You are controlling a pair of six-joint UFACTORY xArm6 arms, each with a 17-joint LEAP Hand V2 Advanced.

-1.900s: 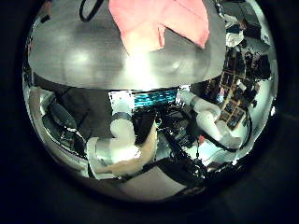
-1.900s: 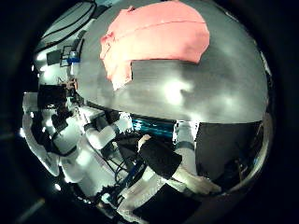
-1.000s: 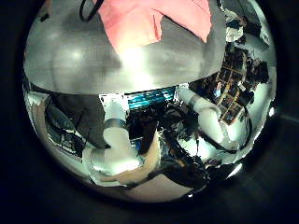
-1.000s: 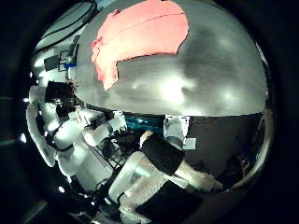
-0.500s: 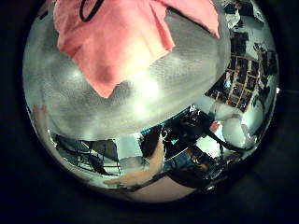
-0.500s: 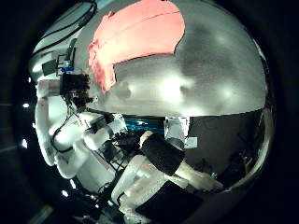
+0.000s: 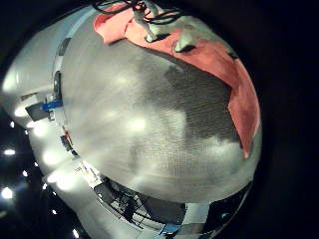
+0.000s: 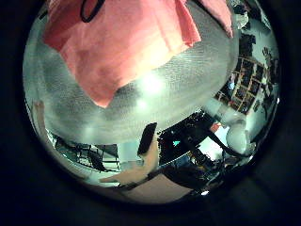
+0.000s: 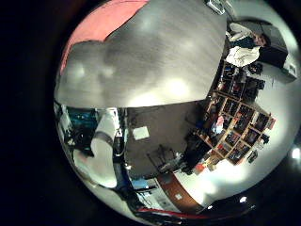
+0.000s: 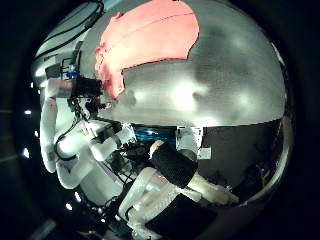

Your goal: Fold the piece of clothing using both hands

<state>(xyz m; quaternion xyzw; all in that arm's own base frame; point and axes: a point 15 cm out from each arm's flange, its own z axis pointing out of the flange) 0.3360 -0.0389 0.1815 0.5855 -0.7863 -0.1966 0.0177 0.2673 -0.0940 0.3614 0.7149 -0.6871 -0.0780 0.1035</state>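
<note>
A pink garment [image 8: 122, 42] lies spread flat on the grey table [image 8: 141, 104]. It fills much of the left thumb side palm view, so my left hand is close over it. In the left little finger side palm view the garment [image 7: 224, 70] runs along the table's edge, with my left hand's fingertips [image 7: 155, 30] over it. In the right thumb side palm view the garment [image 10: 150, 40] lies far off, with my left hand [image 10: 85, 88] at its near edge. My right hand [image 10: 175, 168] is high over bare table, away from the cloth, holding nothing. The right little finger side palm view shows a corner of the garment [image 9: 94, 24].
The table's bare grey top [image 10: 210, 90] lies between the garment and my right hand. My left arm [image 10: 60, 140] reaches in beside the garment. Shelves with clutter [image 9: 235, 122] stand beyond the table.
My left hand has come down closer to the garment, which now fills more of its thumb side view. In the right thumb side view the left arm has reached the garment's edge. The garment lies unmoved.
</note>
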